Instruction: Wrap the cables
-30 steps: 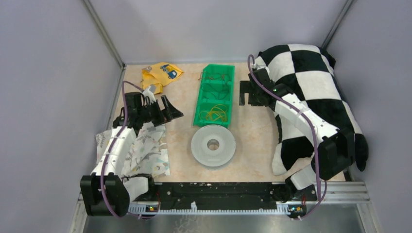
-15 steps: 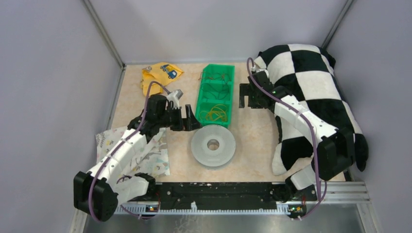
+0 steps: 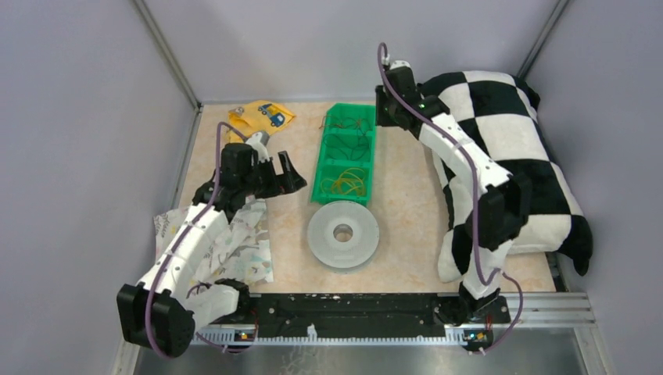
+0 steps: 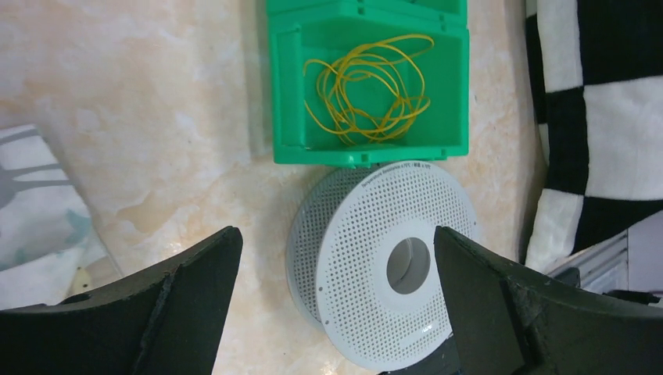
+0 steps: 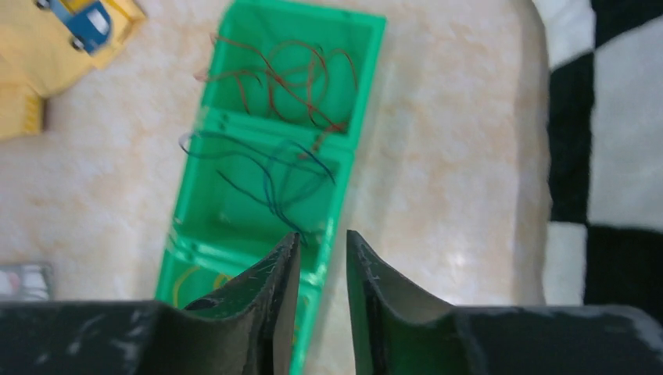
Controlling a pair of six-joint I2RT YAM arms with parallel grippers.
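Nothing wrapped yet: red-brown wire loose in green tray's far compartment, grey spool bare at tray's near end, left pincer spread wide, right pincer slightly parted, empty, above tray.

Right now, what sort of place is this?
Probably a robot test cell: grey walls box in the table, a metal rail runs along its near edge, a green bin holds sorted wires.

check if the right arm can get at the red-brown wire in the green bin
Probably yes: the right hand hovers over the open-topped green bin, and the red-brown wire lies uncovered in its far compartment.
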